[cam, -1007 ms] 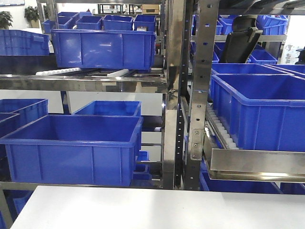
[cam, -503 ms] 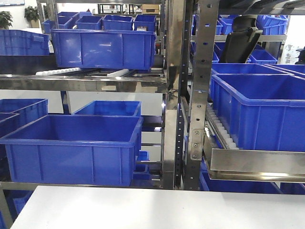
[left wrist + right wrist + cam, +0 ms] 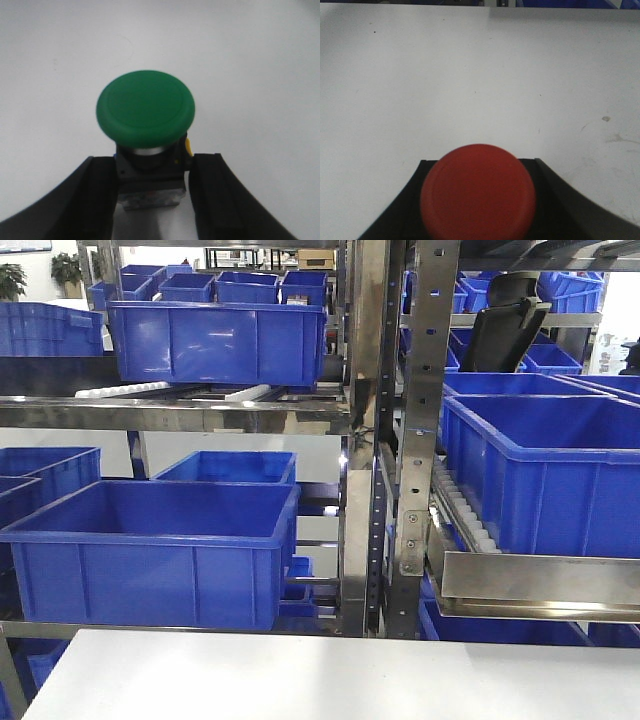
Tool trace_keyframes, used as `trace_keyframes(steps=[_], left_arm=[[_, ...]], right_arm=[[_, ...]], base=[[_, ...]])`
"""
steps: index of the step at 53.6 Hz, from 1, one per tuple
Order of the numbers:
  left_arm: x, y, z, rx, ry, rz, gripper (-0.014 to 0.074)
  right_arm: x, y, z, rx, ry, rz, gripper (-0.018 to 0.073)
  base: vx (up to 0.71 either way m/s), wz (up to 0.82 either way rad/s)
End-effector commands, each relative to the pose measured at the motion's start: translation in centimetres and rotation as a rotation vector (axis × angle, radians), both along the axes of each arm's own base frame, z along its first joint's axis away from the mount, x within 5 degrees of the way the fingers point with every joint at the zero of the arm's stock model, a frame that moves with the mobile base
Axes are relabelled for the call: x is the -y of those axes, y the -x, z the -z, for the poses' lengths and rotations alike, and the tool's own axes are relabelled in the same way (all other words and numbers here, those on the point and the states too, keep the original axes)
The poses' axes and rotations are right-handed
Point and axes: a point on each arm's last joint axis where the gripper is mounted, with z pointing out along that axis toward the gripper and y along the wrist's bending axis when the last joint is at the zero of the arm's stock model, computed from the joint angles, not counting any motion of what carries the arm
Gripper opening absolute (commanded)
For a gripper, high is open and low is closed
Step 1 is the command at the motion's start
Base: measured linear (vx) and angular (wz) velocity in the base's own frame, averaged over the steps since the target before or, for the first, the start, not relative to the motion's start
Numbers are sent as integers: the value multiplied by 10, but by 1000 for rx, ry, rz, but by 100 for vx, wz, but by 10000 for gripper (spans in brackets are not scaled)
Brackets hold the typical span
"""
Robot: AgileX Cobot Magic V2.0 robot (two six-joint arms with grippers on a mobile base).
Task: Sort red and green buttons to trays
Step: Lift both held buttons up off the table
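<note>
1. The left hand point(image 3: 155, 166) is clamped on the green button point(image 3: 145, 107). Its black fingers point(image 3: 95, 200) press the dark body from both sides, just under the cap, and the white desk point(image 3: 260, 60) lies behind it. From the wrist view I cannot tell whether the button hangs above the desk or rests on it.
2. The red button point(image 3: 477, 192) sits between the fingers of the right hand point(image 3: 481, 161), over the desk. Its cap hides the body and both contact faces, so I cannot tell whether that hand is closed on it or only around it. Confirm the grip before travelling.
3. Neither tray shows in any view. The front camera sees only the desk's far edge, with the steel rack point(image 3: 410, 440) and blue crates point(image 3: 150, 550) beyond it. My judgement is that the step in hand is the carry, so find each tray on the desk first.
4. Match by colour: green cap to green tray, red cap to red.
5. The caps are wider than the bodies, which makes the buttons top-heavy. Carry them level and without jerks so they do not swing in the fingers.
6. Lower each one until its base is close to the tray floor, inside the rim, then part the fingers. A drop from high above the desk would likely let it roll on its round cap.
7. Move one arm at a time if the trays sit close together on the desk.
</note>
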Motion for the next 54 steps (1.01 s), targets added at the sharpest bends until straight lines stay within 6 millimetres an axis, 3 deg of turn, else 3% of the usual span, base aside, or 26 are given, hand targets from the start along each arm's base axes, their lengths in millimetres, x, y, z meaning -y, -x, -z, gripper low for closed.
trace_keyframes(steps=[1, 13, 28, 45, 54], left_arm=[[4, -10, -28, 265, 95, 0, -6], [10, -9, -47, 290, 223, 26, -3], [12, 2, -85, 240, 205, 79, 0], [5, 24, -125, 237, 168, 93, 0], [5, 26, -149, 218, 110, 123, 0]], right_arm=[[0, -9, -22, 221, -13, 2, -13], [-1, -9, -22, 221, -16, -9, -11], [-7, -8, -25, 229, -43, -80, -10], [-12, -8, -52, 283, -377, -20, -10], [-18, -6, -65, 321, -396, -94, -10]], base=[[0, 0], [0, 0], [0, 0], [0, 0], [0, 0]])
